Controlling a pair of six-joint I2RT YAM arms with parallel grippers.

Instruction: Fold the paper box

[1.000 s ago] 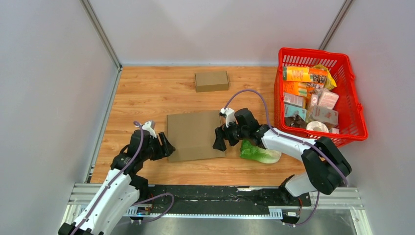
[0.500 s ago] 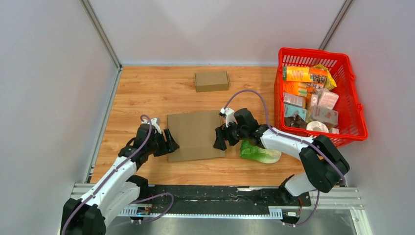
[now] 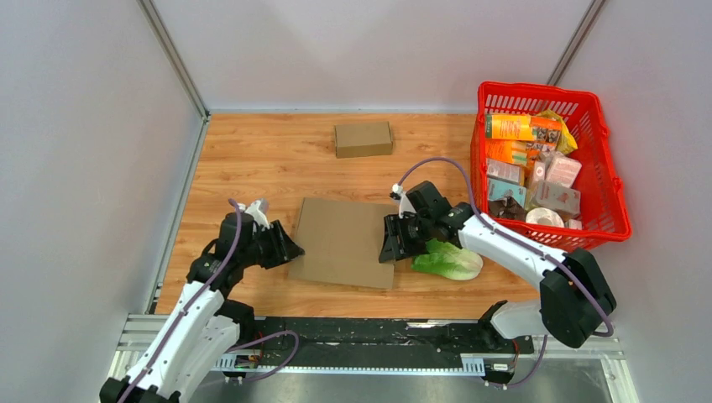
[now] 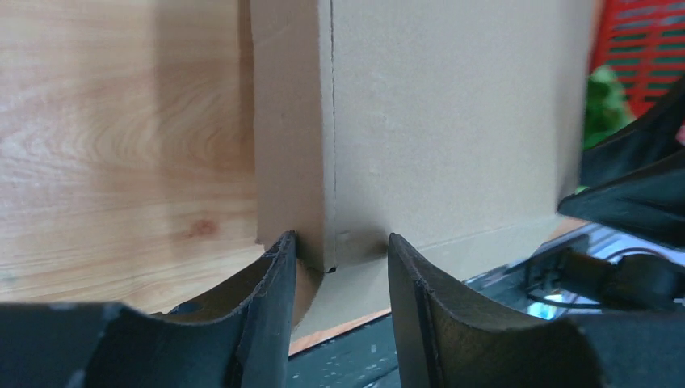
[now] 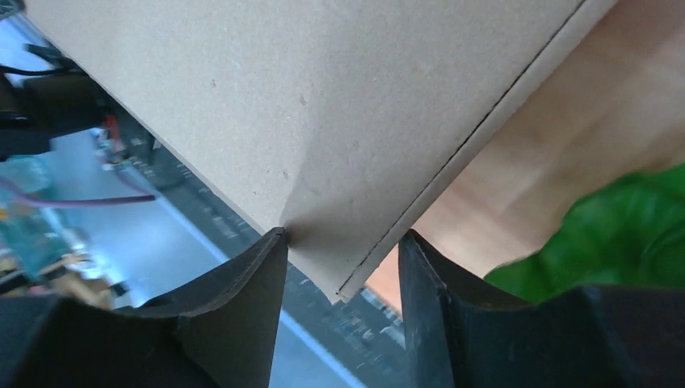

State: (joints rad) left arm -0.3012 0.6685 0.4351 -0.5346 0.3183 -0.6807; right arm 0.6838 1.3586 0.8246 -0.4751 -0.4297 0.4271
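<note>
Left side first: the left end effector point(image 3: 284, 248) has come in from wide to a narrower bite. It is clamped on the left edge of the paper box point(image 3: 344, 242), and its wrist view shows a corner of the board wedged between the two fingers.

In the middle, the box is a closed, shallow brown carton over the tabletop point(image 3: 252, 159), between the two arms. It has slid right and turned a little since a moment ago. Its near edge looks raised off the wood, though how far is hard to tell.

On the right edge, the right end effector point(image 3: 391, 243) has narrowed too and grips the board. A small dent shows in the cardboard where one finger presses in. Just beyond it lies the lettuce point(image 3: 449, 260), very close to that edge, then the red basket point(image 3: 537, 86) of groceries.

So both sides are now held, and that reads as the grasp stage done. The box is already in shape, and the lettuce may crowd the right arm.
</note>
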